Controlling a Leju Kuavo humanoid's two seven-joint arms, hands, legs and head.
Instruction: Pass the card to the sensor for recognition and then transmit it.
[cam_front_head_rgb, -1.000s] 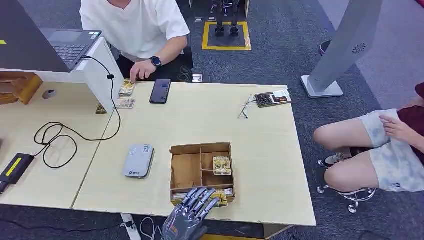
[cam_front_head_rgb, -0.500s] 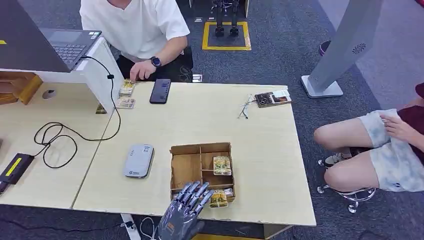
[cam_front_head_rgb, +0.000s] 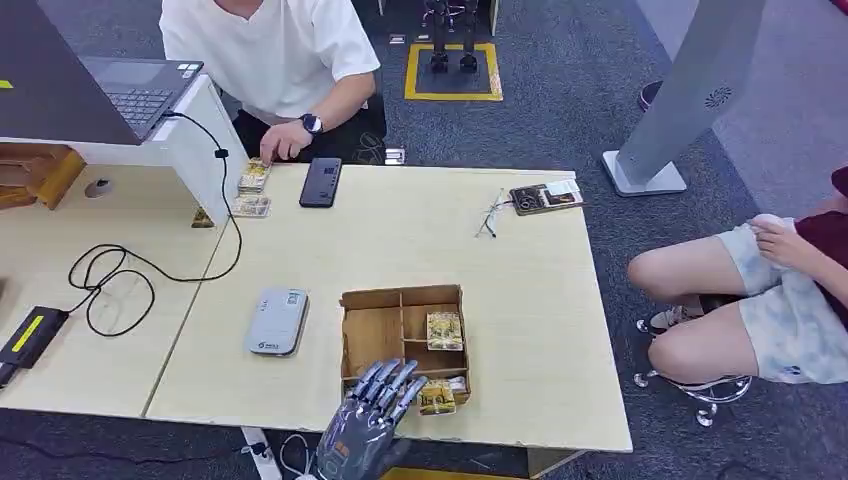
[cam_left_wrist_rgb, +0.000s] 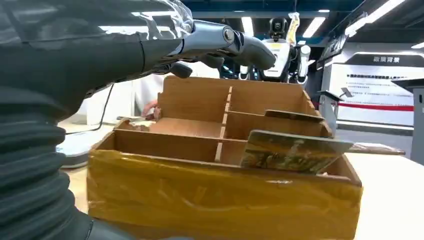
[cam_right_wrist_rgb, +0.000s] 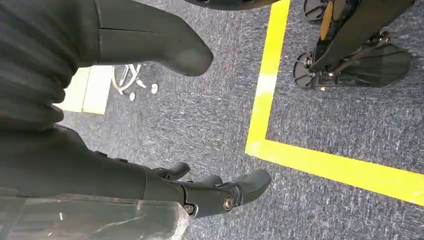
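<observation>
Left hand (cam_front_head_rgb: 372, 415) barely shifted (palm hides card (cam_front_head_rgb: 437, 397)).

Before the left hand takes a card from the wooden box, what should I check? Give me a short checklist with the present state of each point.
1. Left hand holds nothing, fingers spread: ok.
2. Hand is over the near edge of the wooden box: ok.
3. A card leans up in the near compartment, reachable: ok.
4. Fingers already touch that card: not ok, they are above it.
5. Sensor lies uncovered on the table, beside the box: ok.
6. Right hand hangs over the floor, out of the way: ok.
</observation>
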